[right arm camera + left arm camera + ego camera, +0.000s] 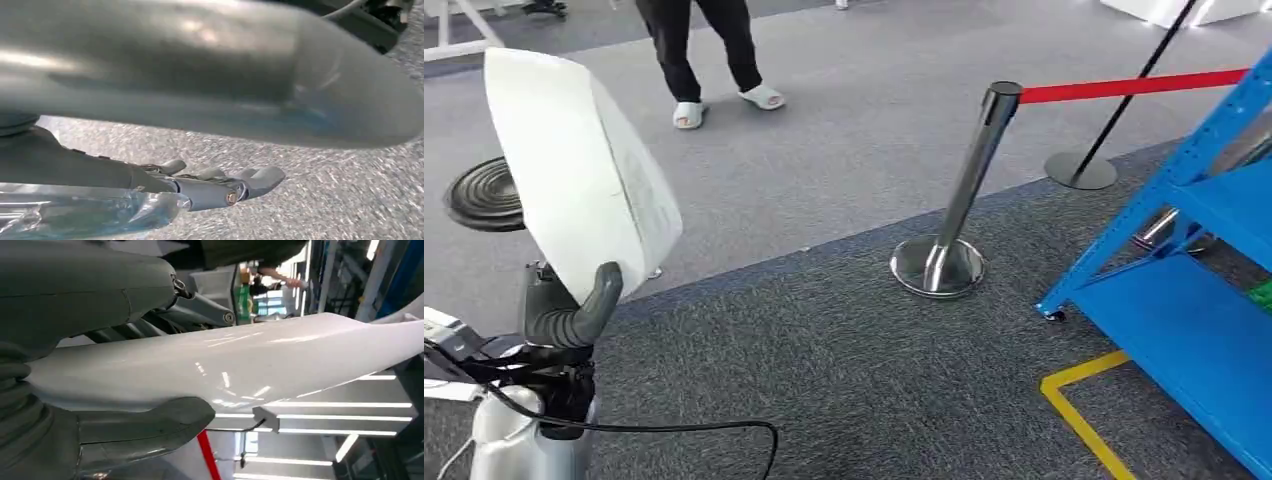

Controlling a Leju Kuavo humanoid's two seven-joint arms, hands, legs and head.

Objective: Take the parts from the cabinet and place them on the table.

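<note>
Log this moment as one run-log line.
left hand: grips large white curved plastic part | right hand: holds nothing | blue metal shelf rack: right

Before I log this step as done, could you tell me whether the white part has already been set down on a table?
No. In the head view the left hand holds the white part up above the grey carpet.
</note>
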